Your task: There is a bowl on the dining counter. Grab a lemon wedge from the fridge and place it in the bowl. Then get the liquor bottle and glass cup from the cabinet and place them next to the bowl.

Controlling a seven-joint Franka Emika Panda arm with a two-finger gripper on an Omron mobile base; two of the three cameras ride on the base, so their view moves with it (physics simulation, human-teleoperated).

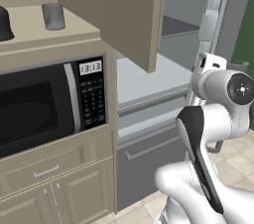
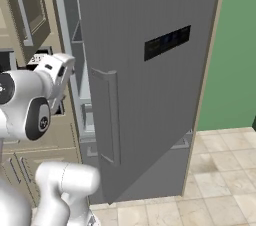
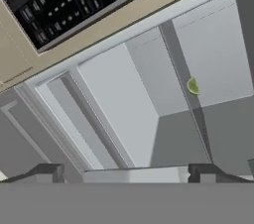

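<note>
Glossy white arm, dark joint bands

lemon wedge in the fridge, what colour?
Yellow-green; the small rounded lemon wedge shows best in the hand view.

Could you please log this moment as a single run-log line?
stage: reaching into fridge | gripper: open, empty | lemon wedge: on fridge shelf, ahead | fridge door: open

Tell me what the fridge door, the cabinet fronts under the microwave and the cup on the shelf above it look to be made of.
Fridge door: brushed grey metal, likely stainless steel, judging by its fine vertical streaks and dull sheen.
Cabinet fronts: painted beige wood, by the look of the raised panel frames, matte.
Cup: probably clear glass; it looks grey and see-through.
</note>
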